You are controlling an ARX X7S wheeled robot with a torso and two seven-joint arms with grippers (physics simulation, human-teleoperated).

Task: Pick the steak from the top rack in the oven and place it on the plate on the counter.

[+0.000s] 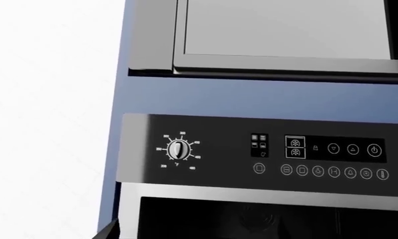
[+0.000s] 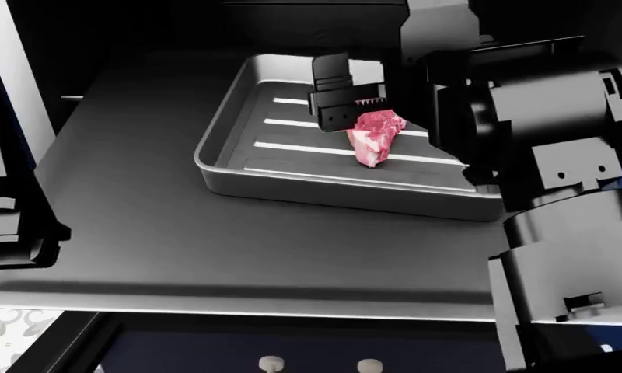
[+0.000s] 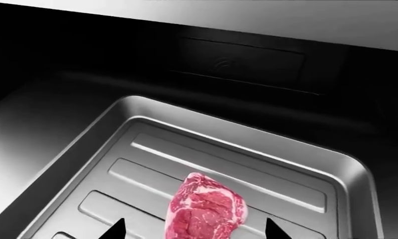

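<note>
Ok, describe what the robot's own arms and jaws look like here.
The right arm is built of chunky matte black housings with blocky, angular covers and small round fastener holes. The right gripper is black, with a serrated inner edge on the jaws; the right wrist view shows two pointed black tips. The left arm is black too, mostly cropped.

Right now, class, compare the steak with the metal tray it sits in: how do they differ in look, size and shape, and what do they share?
The steak is red-pink with white marbling; the tray is plain grey metal. The steak is a small irregular chunk; the tray is much larger, rectangular with rounded corners. The steak looks soft and lumpy; the tray has a raised rim and ribbed floor. Both are inside the dark oven cavity, with the right gripper straddling the steak.
</note>
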